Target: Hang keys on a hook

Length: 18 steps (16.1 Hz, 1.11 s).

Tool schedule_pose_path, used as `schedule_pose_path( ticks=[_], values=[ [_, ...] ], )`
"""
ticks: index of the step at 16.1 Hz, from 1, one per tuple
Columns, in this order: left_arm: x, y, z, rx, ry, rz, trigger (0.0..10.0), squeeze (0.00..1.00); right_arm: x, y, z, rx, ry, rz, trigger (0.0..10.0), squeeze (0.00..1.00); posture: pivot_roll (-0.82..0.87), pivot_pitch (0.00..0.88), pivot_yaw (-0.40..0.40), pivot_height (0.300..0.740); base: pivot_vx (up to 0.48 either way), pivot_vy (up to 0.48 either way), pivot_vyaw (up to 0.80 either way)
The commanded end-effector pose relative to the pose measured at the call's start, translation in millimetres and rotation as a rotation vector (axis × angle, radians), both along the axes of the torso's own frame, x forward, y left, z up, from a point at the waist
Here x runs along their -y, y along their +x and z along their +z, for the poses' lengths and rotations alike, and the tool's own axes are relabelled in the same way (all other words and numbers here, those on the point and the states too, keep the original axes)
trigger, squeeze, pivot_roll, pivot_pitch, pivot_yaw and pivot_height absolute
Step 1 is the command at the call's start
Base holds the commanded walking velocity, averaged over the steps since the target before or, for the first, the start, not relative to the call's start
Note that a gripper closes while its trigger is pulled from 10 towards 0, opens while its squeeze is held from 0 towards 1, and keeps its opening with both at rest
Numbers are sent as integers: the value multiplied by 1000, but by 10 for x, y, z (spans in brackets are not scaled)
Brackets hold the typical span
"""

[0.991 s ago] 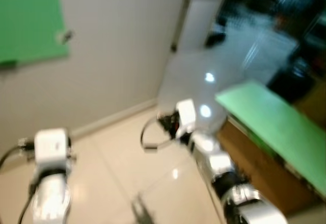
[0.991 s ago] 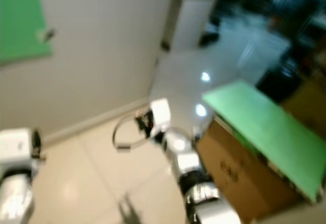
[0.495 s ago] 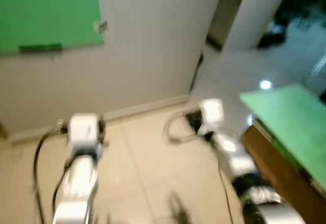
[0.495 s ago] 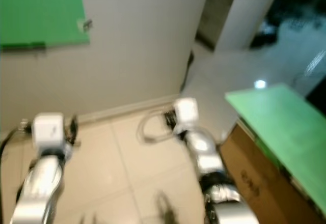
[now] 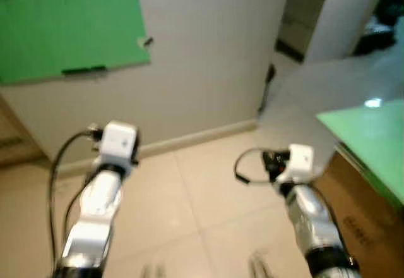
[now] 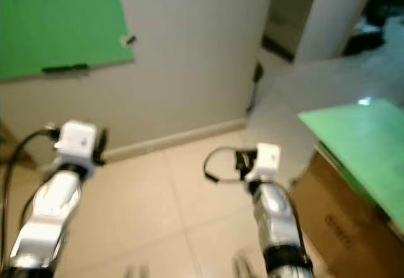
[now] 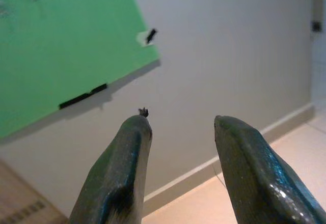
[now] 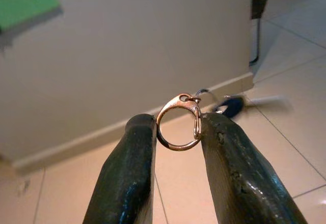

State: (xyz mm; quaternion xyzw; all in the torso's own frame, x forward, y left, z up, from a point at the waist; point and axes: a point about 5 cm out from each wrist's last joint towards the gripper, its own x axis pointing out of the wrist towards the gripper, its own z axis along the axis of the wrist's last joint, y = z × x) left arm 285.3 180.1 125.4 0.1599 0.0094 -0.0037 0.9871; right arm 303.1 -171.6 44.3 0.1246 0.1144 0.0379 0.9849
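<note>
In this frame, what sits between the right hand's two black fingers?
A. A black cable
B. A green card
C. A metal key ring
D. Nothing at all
C: in the right wrist view, the right hand has a coppery key ring pinched between its fingers, with a blurred blue tag dangling behind it.

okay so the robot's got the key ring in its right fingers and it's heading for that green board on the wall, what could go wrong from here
1. The key ring sits right at the tips of the right gripper, with the blue-tagged key swinging loose beyond it; a jolt could shake it free.
2. The green board is on the wall, over on the left arm's side, so the reach may be awkward.
3. The head views are blurred, so its hooks are hard to make out.
</note>
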Motion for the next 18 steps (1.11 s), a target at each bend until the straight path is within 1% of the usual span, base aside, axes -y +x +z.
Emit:
schedule_pose_path(
  ticks=[1, 2, 3, 5, 8, 10, 12, 13, 14, 15, 16, 18],
  values=[
    [62, 37, -22, -19, -101, -33, 10000, 0, 53, 1, 55, 35, 2, -51, 0, 90, -60, 0, 113, 740, 458, 0, 469],
    [88, 41, -53, -36, -196, -22, 10000, 0, 47, 0, 65, 39, -21, -48, 0, 90, -64, 0, 116, 740, 480, 0, 469],
    [78, 45, -95, -48, -220, 5, 10000, 0, 40, 4, 83, 41, -28, -41, 0, 90, -69, 0, 116, 740, 480, 0, 475],
    [56, 52, -119, -49, -239, 34, 10000, 0, 25, 8, 115, 47, -42, -21, 0, 90, -73, 0, 108, 740, 476, 0, 472],
    [81, 31, -153, -56, -218, 22, 10000, 0, -64, 52, 160, 57, -30, 13, 0, 90, -66, 0, 91, 740, 475, 0, 471],
    [139, 15, -127, -42, -191, -21, 10000, 0, -123, 65, 164, 55, -12, 26, 0, 90, -57, 0, 83, 740, 480, 0, 469],
    [173, -1, -126, -40, -176, -39, 10000, 0, -230, 86, 175, 53, -6, 63, 0, 90, -40, 0, 69, 740, 480, 0, 463],
    [159, -3, -133, -43, -179, -32, 10000, 0, -253, 93, 182, 57, -10, 77, 0, 90, -40, 0, 69, 740, 480, 0, 463],
    [130, 3, -161, -57, -182, 1, 10000, 0, -286, 114, 217, 77, -26, 96, 0, 35, -33, 0, 61, 740, 428, 0, 456],
    [116, 6, -169, -58, -187, 21, 10000, 0, -302, 129, 237, 86, -25, 100, 0, 12, -32, 0, 61, 740, 296, 0, 0],
    [112, 18, -152, -47, -196, 33, 10000, 0, -335, 163, 277, 100, -13, 117, 0, 16, -27, 0, 52, 740, 0, 0, 0],
    [122, 22, -142, -41, -183, 34, 10000, 0, -358, 189, 292, 95, -12, 121, 0, 24, -24, 0, 46, 740, 0, 0, 772]
  ],
)
